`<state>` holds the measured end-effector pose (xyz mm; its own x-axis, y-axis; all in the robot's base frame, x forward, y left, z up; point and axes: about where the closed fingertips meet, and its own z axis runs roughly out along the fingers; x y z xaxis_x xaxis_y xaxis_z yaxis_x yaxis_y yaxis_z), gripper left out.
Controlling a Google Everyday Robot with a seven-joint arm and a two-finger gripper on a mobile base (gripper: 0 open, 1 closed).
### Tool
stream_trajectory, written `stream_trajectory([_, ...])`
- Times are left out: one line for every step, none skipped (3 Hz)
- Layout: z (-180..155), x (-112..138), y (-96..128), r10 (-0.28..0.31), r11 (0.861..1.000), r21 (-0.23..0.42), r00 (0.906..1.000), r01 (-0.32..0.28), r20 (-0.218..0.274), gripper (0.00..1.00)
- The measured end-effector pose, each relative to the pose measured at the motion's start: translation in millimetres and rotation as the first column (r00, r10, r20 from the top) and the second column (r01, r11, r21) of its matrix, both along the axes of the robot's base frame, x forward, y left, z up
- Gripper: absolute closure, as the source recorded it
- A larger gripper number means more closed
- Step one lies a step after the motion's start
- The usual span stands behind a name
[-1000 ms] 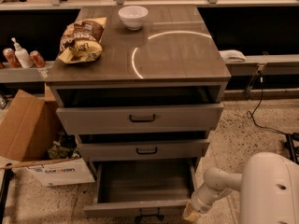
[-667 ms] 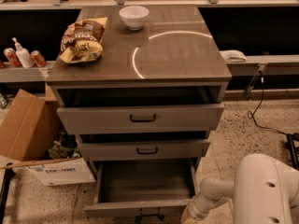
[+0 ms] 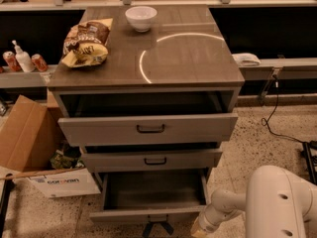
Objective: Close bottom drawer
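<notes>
— Where is the claw (image 3: 157, 229)?
— At the very bottom edge of the view, the tan tip of the white arm, at the right end of the bottom drawer's front. It is together, but I cannot tell whether it touches the panel.
— And the arm (image 3: 225, 209)?
— It reaches in from the lower right, its white links angled down and left toward that spot.
— How does the bottom drawer lie?
— It is the lowest and narrowest of the three, pulled well out toward the camera. Its low front panel runs left to right, and its sides run straight back into the cabinet.
— Above it?
— The middle drawer (image 3: 114, 161) stands a little way out, and the wide top drawer (image 3: 99, 130) somewhat more; both fronts are parallel to the bottom one.
— On top?
— The bench (image 3: 198, 58) carries a white bowl (image 3: 141, 18) near the back edge and a crumpled snack bag (image 3: 86, 43) at the left. A cardboard box (image 3: 22, 133) sits on the floor to the left.
</notes>
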<state>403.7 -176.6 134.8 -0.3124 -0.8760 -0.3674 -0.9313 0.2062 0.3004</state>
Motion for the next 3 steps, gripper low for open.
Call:
stream_trajectory([-0.3,4.6,-0.3,-0.004,1.0,0.002,0.9999,0.004,0.014,1.0])
stream_trajectory([-1.4,33.5,-2.2,-0.029,0.999,0.016,0.9946,0.027,0.099,1.0])
stream_trajectory([-1.4,66.5,-2.8,-0.056,0.997,0.067,0.9801,0.044,0.19,1.0])
